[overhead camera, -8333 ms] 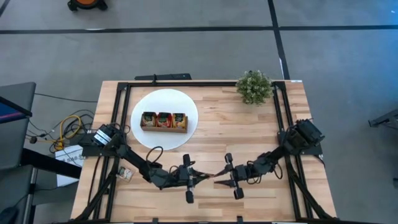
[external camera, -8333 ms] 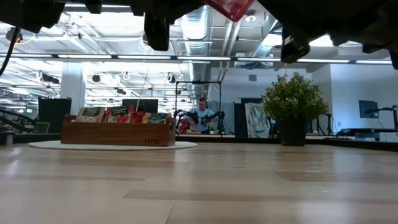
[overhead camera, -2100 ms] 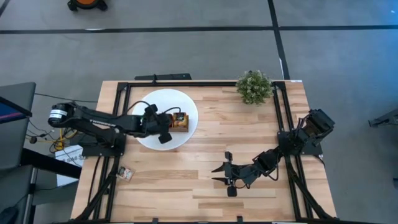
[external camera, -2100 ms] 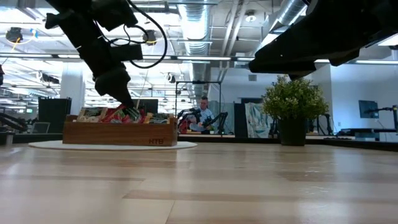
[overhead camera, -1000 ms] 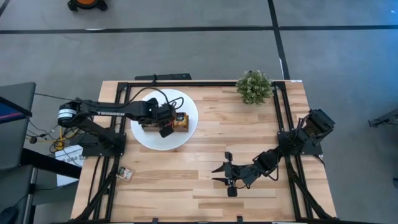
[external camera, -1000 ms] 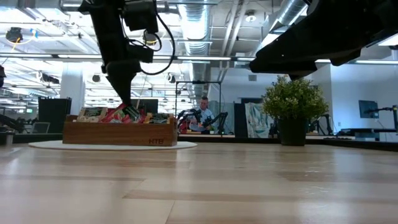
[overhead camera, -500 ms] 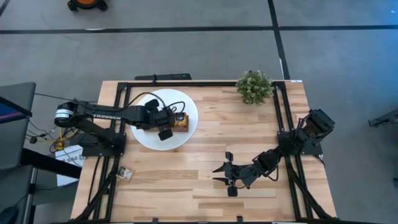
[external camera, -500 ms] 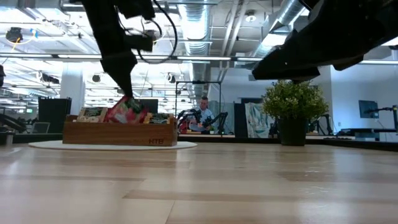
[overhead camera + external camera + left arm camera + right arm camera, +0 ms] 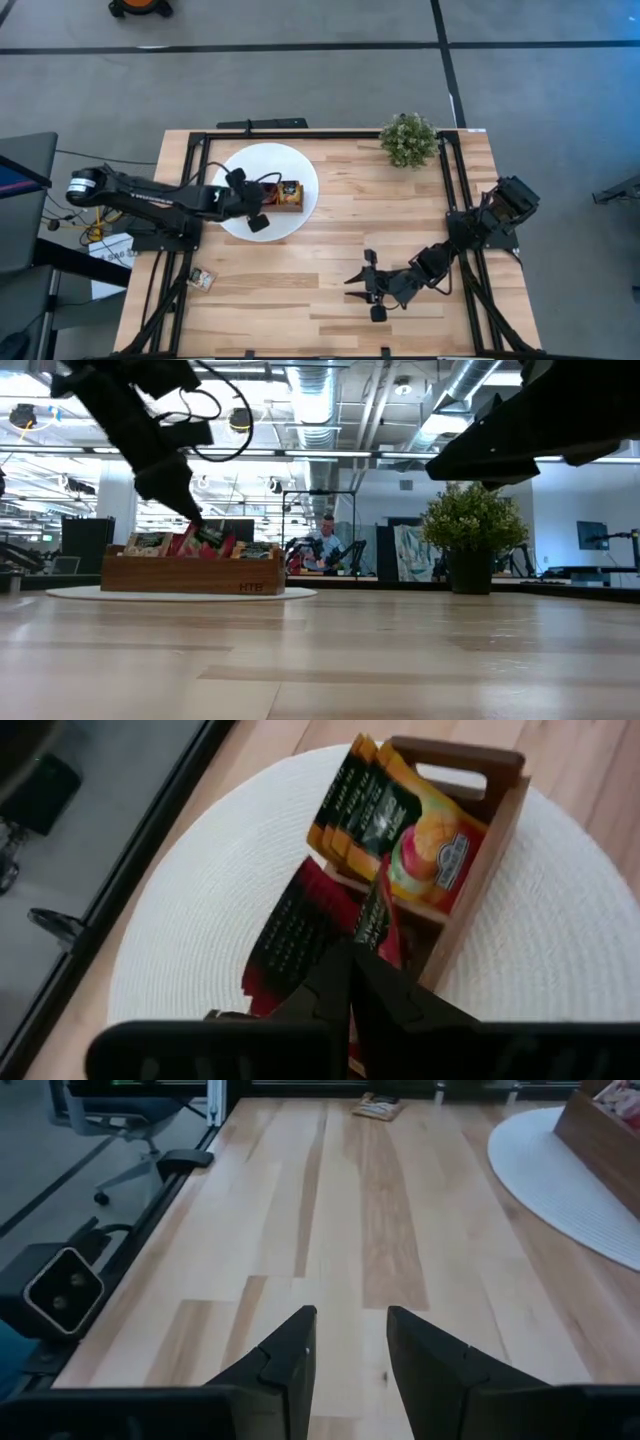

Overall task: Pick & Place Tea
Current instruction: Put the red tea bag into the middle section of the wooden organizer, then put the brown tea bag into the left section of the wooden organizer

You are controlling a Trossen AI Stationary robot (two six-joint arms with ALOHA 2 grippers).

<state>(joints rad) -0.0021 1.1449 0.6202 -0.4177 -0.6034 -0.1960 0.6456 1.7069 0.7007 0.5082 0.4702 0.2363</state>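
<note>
Left tool (image 9: 350,982) is shut tight over the red sachets (image 9: 300,925) in the tray (image 9: 480,830); right tool (image 9: 347,1342) hangs narrowly parted, empty, above the worktop (image 9: 330,1210).

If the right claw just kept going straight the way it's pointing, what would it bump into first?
Probably nothing soon: ahead of the right claw lies bare table. The white mat sits off to one side; a small packet lies far ahead, roughly in line.

Overhead camera looks straight down; table-level camera faces across; both share the wooden tray (image 9: 285,193) (image 9: 190,573) at ten o'clock.
</note>
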